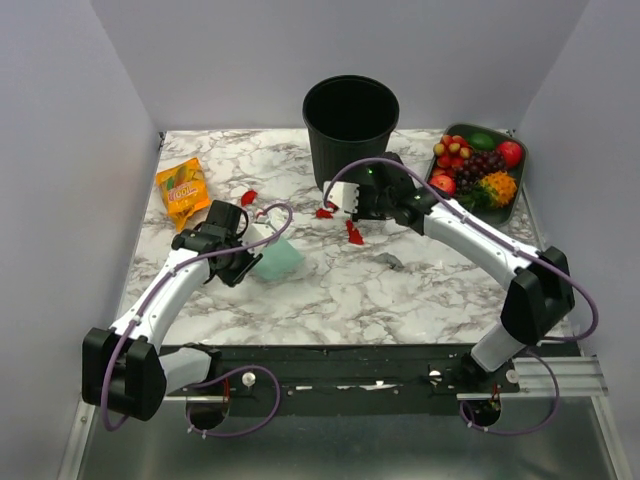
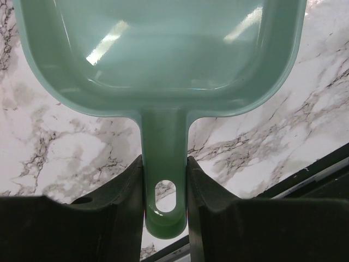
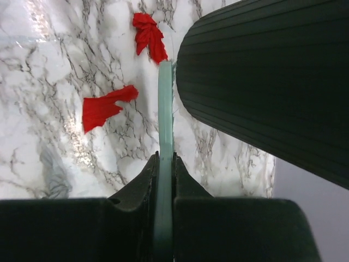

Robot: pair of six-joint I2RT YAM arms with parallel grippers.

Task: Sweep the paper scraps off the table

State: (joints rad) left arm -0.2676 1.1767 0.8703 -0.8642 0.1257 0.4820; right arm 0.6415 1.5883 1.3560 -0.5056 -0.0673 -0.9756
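Several red paper scraps lie on the white marble table (image 1: 400, 300): one (image 1: 249, 197) at the back left, one (image 1: 323, 212) by the bin's foot and one (image 1: 354, 234) nearer the middle. My left gripper (image 1: 244, 262) is shut on the handle of the teal dustpan (image 1: 279, 258), whose pan rests left of centre; the left wrist view shows the handle (image 2: 164, 164) clamped between the fingers (image 2: 125, 191). My right gripper (image 1: 358, 200) is shut on a thin teal brush handle (image 3: 165, 109), its white bristles (image 1: 345, 197) beside the scraps. Two scraps (image 3: 148, 35) (image 3: 106, 106) show left of the handle.
A black ribbed bin (image 1: 350, 120) stands at the back centre, just behind my right gripper (image 3: 262, 82). A dark tray of fruit (image 1: 478, 170) is at the back right. An orange snack packet (image 1: 183, 190) lies at the back left. A small grey bit (image 1: 390, 261) lies mid-table.
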